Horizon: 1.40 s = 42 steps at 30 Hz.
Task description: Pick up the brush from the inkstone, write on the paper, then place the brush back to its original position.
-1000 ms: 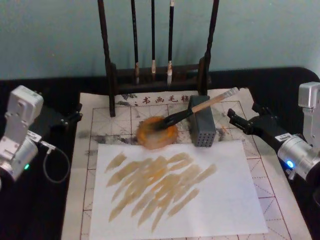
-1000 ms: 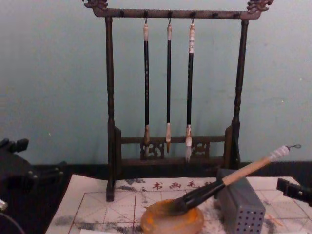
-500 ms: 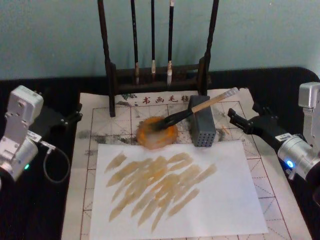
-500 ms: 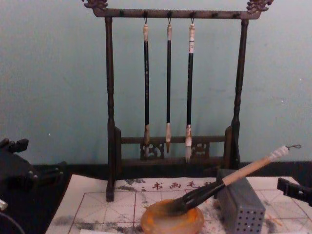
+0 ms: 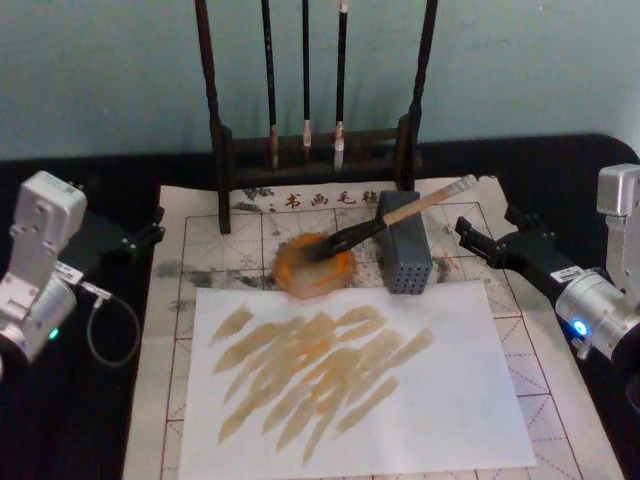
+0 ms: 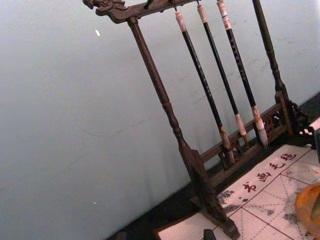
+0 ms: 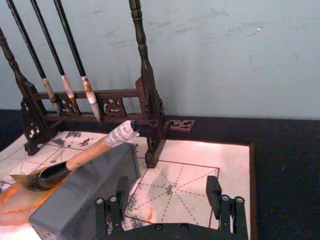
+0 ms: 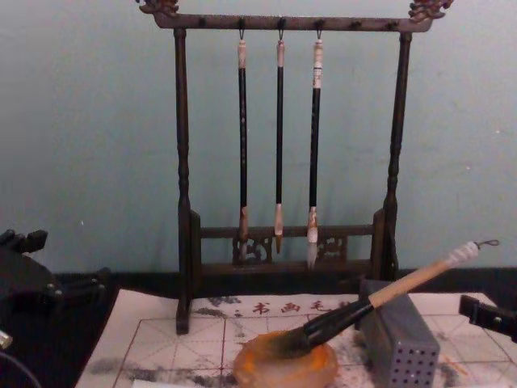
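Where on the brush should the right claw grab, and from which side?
Grip the brush on its pale wooden handle beyond the grey box, where it slants up clear of the inkstone. Approach from the robot's right; the open right claw sits nearest that raised end.

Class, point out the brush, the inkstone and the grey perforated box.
brush (image 5: 415, 208), head view, on its pale wooden handle.
inkstone (image 5: 305, 280), head view, on its orange near rim.
grey perforated box (image 8: 408, 360), chest view, on its perforated front face.
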Available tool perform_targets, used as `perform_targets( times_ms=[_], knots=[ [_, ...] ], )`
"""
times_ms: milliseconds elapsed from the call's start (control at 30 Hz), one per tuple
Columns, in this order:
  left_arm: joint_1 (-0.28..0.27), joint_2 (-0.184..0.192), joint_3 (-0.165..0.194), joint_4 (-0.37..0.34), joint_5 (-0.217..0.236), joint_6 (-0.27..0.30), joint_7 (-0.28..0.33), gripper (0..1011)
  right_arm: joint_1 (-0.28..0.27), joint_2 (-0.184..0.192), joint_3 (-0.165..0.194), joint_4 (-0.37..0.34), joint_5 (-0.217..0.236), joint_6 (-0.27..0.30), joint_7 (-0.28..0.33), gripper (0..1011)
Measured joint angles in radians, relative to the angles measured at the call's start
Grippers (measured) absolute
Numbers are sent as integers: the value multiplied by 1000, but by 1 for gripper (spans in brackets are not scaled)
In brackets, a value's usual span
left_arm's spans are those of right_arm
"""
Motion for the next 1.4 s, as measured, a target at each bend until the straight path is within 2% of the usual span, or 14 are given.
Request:
perform_targets(
  times_ms=[1400],
  knots=[
    [0,0,0,0,0,0,0,1001,0,0,0,0,0,0,0,1003]
  ],
)
